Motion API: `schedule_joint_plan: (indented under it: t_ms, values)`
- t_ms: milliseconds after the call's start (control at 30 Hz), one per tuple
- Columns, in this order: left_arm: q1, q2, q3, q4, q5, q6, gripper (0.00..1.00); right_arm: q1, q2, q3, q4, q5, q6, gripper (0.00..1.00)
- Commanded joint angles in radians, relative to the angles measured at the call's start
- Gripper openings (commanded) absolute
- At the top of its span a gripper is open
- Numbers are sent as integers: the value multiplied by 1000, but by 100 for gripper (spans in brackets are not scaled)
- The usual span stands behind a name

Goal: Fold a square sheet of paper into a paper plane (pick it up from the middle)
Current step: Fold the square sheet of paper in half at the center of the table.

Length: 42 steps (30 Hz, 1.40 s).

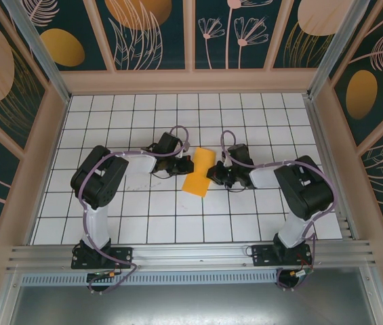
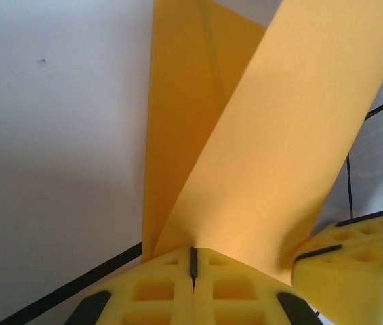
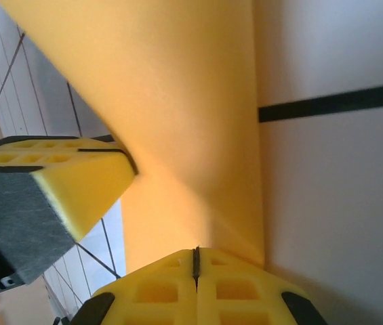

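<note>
With the square sheet of paper (image 1: 198, 173) part-folded at mid-table between your arms, the left gripper (image 2: 193, 263) and right gripper (image 3: 195, 261) each clamp jaws together on its edge, so an uneven pull could tear it or skew the crease.

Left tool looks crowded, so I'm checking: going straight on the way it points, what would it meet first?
The paper, already pinched in the left tool; behind it, probably the table top, though depth is unclear.
</note>
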Motion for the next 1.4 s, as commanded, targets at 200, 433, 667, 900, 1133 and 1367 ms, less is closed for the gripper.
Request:
schedule_joint_plan:
  t_ms: [200, 433, 667, 900, 1133, 1367]
  values:
    - [-6, 47, -37, -81, -28, 22, 0, -39, 39, 112, -77, 35, -71, 0]
    - [-6, 44, -41, -80, -28, 25, 0, -48, 107, 74, -80, 73, -66, 0]
    - [-7, 43, -44, -80, -28, 27, 0, -64, 58, 132, -123, 25, -67, 0]
    - [-6, 40, -44, -83, -28, 28, 0, -104, 82, 220, -152, 4, -101, 0]
    - [-6, 39, -47, -83, -29, 30, 0, -113, 170, 188, -126, 12, -73, 0]
    - [-5, 41, -49, -83, -29, 33, 0, -118, 160, 238, -187, 7, -84, 0]
